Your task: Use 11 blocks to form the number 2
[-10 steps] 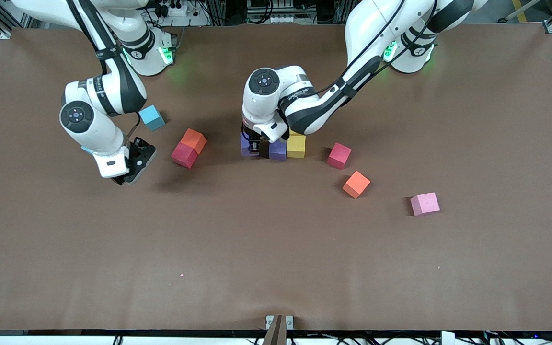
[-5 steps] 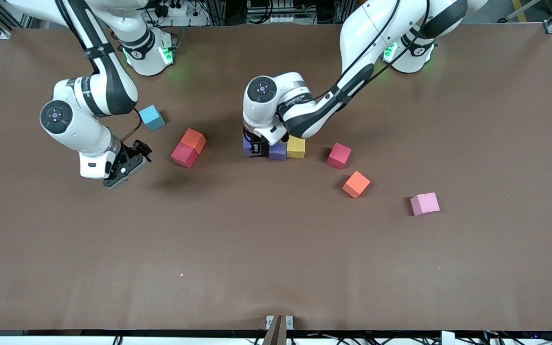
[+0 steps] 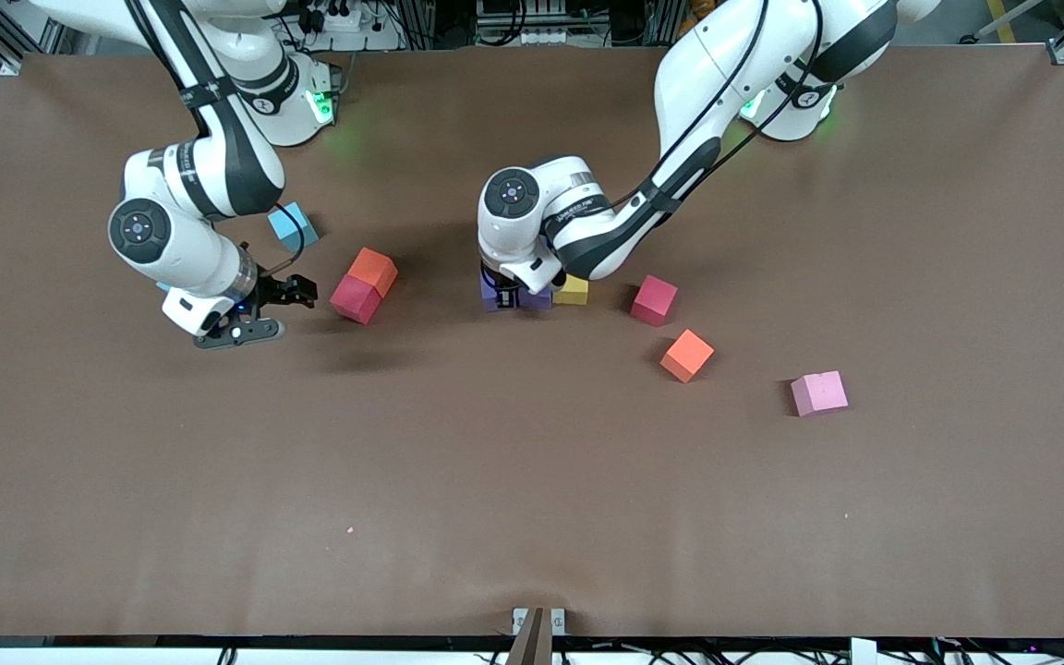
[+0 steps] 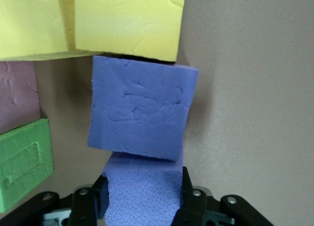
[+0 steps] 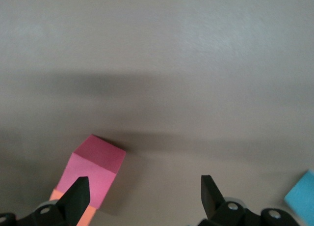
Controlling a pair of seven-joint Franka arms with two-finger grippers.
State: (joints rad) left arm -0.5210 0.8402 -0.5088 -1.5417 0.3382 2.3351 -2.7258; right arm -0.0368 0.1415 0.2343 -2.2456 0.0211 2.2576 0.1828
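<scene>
1. left gripper [image 3: 506, 297]: clenched on a purple block [image 4: 142, 194], both fingers [image 4: 188, 191] pressing its side faces; it is sitting low at the cluster in the middle of the table [image 3: 532, 517].
2. second purple block [image 4: 141, 108]: lying just beside the held one and touching it at one edge, turned slightly askew to it.
3. yellow blocks [image 4: 128, 20]: two sitting side by side, touching the second purple block on the side away from the left gripper; in the front view only one yellow face [image 3: 573, 292] is showing past the arm.
4. green block [image 4: 22, 162] and a pink block [image 4: 17, 96]: lying beside the purple pair in the left wrist view, close but apart from it.
5. the number 2: only partly laid; the yellow and purple pieces are making a short, uneven line. which way it is pointing cannot be told.
6. right gripper [image 3: 284, 309]: released, jaws standing wide with nothing between them, hovering over bare table near the red block [image 3: 355, 299].
7. red block: touching an orange block [image 3: 374, 270] that is lying farther from the front camera, toward the right arm's end.
8. second red block [image 3: 654, 299], second orange block [image 3: 686, 355], second pink block [image 3: 818, 392]: lying loose toward the left arm's end, well apart from one another.
9. light-blue cube [image 3: 292, 227]: sitting beside the right arm.
</scene>
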